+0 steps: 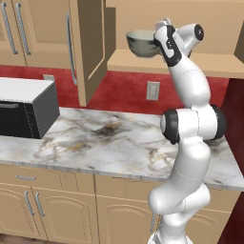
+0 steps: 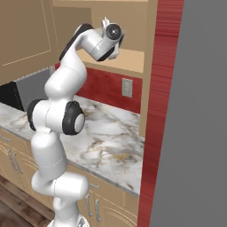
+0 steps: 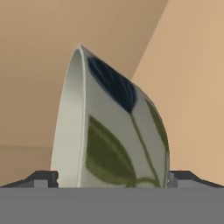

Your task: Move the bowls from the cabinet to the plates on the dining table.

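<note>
A deep grey-green bowl (image 1: 142,43) with dark leaf markings stands on the shelf (image 1: 190,66) of the open tan cabinet (image 1: 88,47). My gripper (image 1: 156,38) reaches into the cabinet at the bowl's right side. In the hand view the bowl (image 3: 113,131) sits tilted between the two fingertips (image 3: 43,178), one on each side, with the gripper (image 3: 113,179) open around it. The cabinet's tan inner wall (image 3: 192,65) lies behind it. From the right base view the hand (image 2: 108,29) is at the shelf and the bowl is hidden. The plates and the dining table are out of view.
A marble counter (image 1: 119,143) runs below the cabinet, with a grey microwave (image 1: 26,107) at its left end. A wall outlet (image 1: 152,90) sits on the red backsplash. A tall grey panel (image 2: 195,133) stands close on the right.
</note>
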Robot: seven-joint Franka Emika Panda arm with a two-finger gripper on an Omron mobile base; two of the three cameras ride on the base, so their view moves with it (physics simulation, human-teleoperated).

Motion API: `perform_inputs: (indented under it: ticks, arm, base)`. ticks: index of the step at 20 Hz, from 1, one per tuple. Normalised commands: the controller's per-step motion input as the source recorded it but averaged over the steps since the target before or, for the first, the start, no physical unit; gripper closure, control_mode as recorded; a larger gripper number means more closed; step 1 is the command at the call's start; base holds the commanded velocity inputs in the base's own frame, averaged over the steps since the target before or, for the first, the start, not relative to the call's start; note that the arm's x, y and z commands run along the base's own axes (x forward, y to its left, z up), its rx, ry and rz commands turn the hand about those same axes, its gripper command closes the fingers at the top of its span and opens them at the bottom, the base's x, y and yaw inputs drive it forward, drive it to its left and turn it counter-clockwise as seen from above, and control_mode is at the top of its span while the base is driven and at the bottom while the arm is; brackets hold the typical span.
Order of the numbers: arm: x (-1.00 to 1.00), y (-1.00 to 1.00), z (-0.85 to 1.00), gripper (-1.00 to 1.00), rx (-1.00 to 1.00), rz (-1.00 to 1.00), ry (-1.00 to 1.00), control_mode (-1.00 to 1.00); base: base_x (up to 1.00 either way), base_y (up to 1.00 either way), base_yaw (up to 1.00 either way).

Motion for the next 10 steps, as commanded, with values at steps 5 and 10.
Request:
perform_inputs:
  ticks: [5, 10]
  arm:
    - [-0.02, 0.02, -0.49, -1.00, -0.02, 0.04, 0.04, -1.00]
    - [0.00, 0.15, -0.43, -1.00, -0.04, 0.02, 0.01, -1.00]
  base:
    - [0.00, 0.00, 0.00]
    - [0.00, 0.00, 0.00]
